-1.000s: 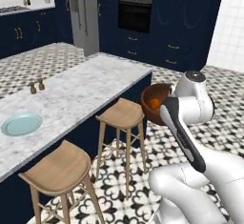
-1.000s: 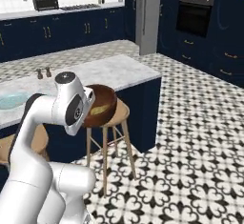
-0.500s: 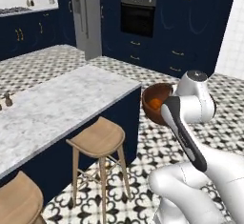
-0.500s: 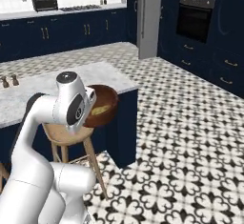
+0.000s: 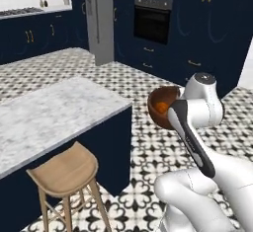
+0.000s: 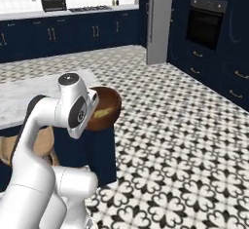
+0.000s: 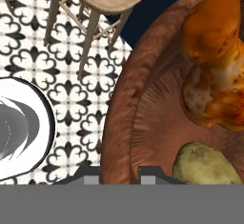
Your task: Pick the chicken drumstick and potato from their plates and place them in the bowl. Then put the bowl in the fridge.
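Hand view: tool [image 7: 120, 173] pinches the bowl [image 7: 125, 104] rim, arm folded, bowl carried above the floor.

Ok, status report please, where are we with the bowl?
Hand clamped on the bowl rim, bowl held off the floor. Chicken drumstick and potato inside. Fridge across open floor, doors closed.

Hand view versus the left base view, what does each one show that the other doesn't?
Hand view alone: the yellowish oval potato lying beside the orange-brown chicken drumstick, with the end effector fingertips straddling the rim. Left base view alone: the tall grey metallic fridge and the black oven. Both: the dark reddish-brown wooden bowl, the wooden stool and the patterned floor.
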You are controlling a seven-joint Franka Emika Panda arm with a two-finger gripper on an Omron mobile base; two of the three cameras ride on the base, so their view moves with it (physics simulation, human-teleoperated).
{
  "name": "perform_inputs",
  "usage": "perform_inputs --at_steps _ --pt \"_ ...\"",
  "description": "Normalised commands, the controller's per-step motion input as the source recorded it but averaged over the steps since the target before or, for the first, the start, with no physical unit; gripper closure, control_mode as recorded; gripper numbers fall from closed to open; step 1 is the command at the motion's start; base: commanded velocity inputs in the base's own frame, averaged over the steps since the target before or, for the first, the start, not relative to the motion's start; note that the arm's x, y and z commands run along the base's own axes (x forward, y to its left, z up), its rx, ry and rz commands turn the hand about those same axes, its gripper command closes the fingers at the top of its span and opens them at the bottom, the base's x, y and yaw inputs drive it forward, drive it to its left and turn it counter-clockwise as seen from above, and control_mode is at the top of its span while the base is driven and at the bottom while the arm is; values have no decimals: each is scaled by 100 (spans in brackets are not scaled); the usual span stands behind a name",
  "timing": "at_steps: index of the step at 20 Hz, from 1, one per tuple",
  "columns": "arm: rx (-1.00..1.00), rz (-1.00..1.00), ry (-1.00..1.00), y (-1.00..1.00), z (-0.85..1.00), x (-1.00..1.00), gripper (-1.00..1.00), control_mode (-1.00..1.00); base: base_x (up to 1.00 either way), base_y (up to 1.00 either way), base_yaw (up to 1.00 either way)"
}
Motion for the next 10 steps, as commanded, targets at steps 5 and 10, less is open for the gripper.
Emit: perform_inputs --at_steps 5,10 --pt "0 0 0 0 0 0 100 100 43 -100 32" --pt "0 0 0 0 0 0 100 100 53 -100 39"
